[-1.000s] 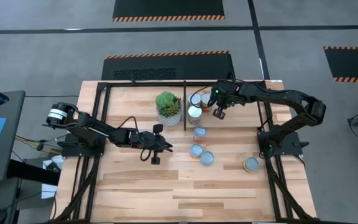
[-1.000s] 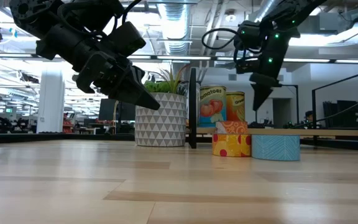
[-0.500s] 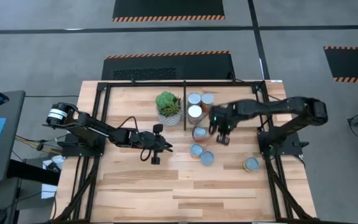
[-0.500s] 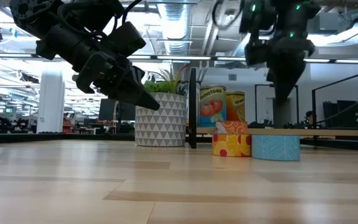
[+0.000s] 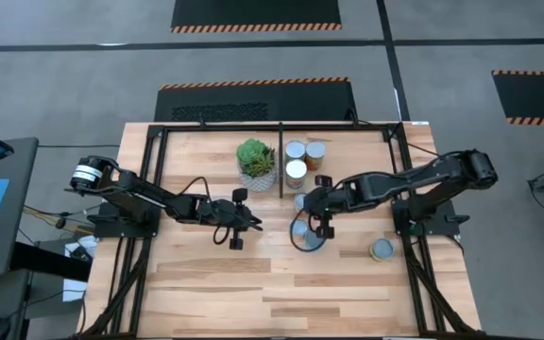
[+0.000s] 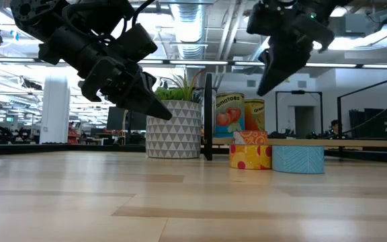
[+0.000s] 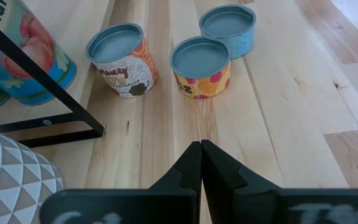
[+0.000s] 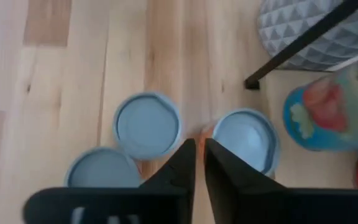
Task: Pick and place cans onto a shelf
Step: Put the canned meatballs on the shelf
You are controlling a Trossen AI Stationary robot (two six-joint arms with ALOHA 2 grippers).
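Three loose cans stand on their bases on the table: an orange-labelled one (image 7: 123,59), a yellow one (image 7: 201,65) and a pale-blue one (image 7: 229,28). They also show in the right wrist view (image 8: 148,124). Another can (image 5: 382,249) stands near the right edge. Three cans (image 5: 296,170) stand on the shelf (image 5: 281,127) right of its centre bar. My right gripper (image 5: 307,210) hangs slightly open above the loose cans, touching none. My left gripper (image 5: 256,224) is shut and empty above the table, left of them.
A green succulent in a white patterned pot (image 5: 256,161) stands on the table left of the centre bar (image 6: 209,117). The black frame tubes (image 5: 154,189) run along both table sides. Bare wood lies toward the near edge (image 5: 272,293).
My right gripper has gone from above the shelf's cans toward the near edge and the left, and now hangs over the loose cans, tilted. The cans have not moved.
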